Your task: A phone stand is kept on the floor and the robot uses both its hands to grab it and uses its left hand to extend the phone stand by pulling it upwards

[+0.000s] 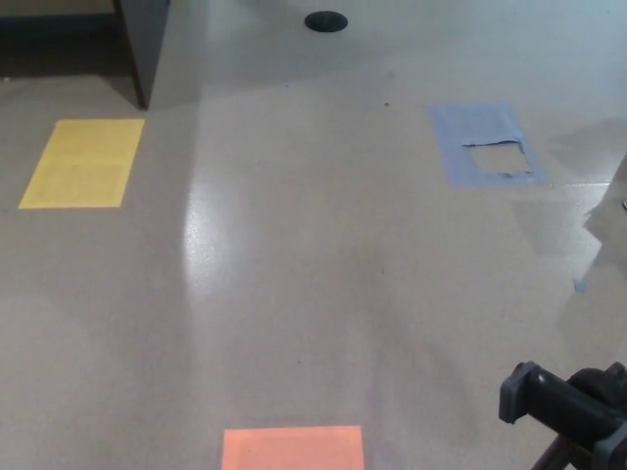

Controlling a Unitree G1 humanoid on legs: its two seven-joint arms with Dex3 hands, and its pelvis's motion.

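The black phone stand (568, 411) shows at the bottom right corner of the head view. Its clamp head points left, and the top of its legs runs off the lower edge. It stands on the grey floor (313, 274). Neither of my hands shows anywhere in the picture.
A yellow rectangle (83, 163) lies on the floor at the left, an orange one (292, 447) at the bottom middle, and a torn blue one (483, 144) at the upper right. A dark furniture leg (145, 44) and a black round disc (325, 21) are at the top.
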